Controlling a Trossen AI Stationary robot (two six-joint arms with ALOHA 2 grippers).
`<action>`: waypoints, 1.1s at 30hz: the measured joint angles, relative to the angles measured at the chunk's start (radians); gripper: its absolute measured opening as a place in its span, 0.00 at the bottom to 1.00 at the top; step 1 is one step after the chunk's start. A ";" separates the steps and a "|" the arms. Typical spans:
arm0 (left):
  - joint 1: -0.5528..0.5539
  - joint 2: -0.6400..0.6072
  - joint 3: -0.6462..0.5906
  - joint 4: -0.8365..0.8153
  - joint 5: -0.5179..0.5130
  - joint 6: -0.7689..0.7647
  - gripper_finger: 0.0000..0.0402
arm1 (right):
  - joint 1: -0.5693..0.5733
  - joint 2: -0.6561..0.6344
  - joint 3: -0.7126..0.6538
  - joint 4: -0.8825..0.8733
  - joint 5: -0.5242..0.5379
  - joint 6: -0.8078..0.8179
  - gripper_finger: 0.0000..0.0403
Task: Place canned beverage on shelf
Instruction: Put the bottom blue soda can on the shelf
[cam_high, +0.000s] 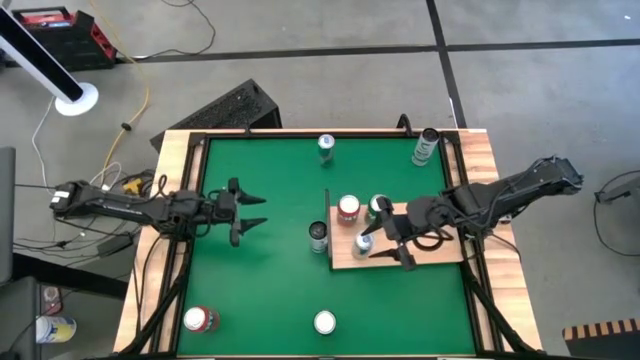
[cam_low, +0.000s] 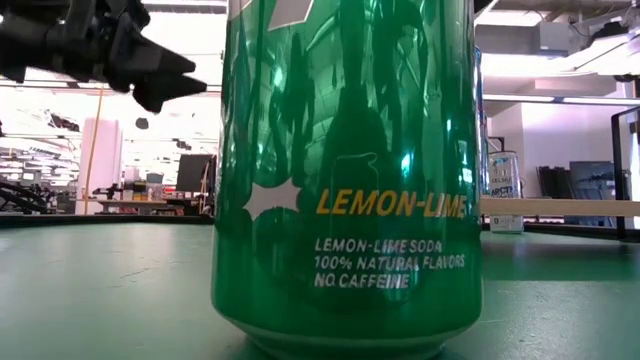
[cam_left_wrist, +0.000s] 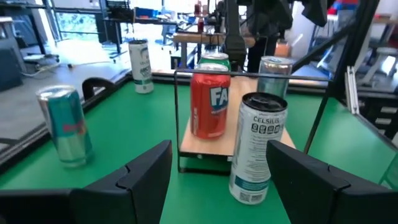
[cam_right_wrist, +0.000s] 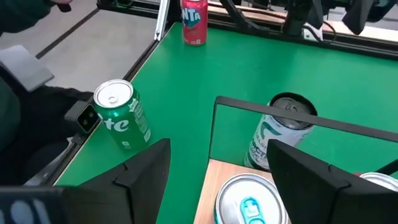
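3 cans stand on the shelf (cam_high: 440, 250), the small light wooden board with a thin dark upright frame: a red Fanta can (cam_high: 348, 209), a green-topped can (cam_high: 379, 206) beside it, and a silver-topped can (cam_high: 365, 244) nearer the shelf's front edge. My right gripper (cam_high: 402, 241) hangs over the shelf just beside that silver-topped can; its jaws stand well apart and hold nothing, with the can's lid below and between my fingers (cam_right_wrist: 144, 167) in my right wrist view. A white Celsius can (cam_high: 318, 235) stands on the green tabletop (cam_high: 270, 290) just outside the shelf's dark frame, on the side away from my right arm. My left gripper (cam_high: 250, 211) hovers over the tabletop well apart from the shelf, facing it, jaws open and empty. Farther from the shelf stand a teal can (cam_high: 326, 146), a tall white-grey can (cam_high: 425, 146) in the table's corner, a red-topped can (cam_high: 199, 320), and a green lemon-lime soda can (cam_high: 324, 322).
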 joint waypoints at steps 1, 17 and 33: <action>0.000 -0.002 -0.018 0.020 0.000 -0.012 0.61 | -0.004 0.001 0.000 -0.002 0.000 0.000 0.73; 0.000 -0.254 -0.098 -0.069 -0.007 0.012 0.61 | -0.046 0.007 -0.005 -0.062 0.002 -0.015 0.73; 0.000 -0.525 -0.098 -0.440 -0.074 -0.072 0.61 | -0.058 0.032 -0.054 -0.037 0.019 -0.021 0.73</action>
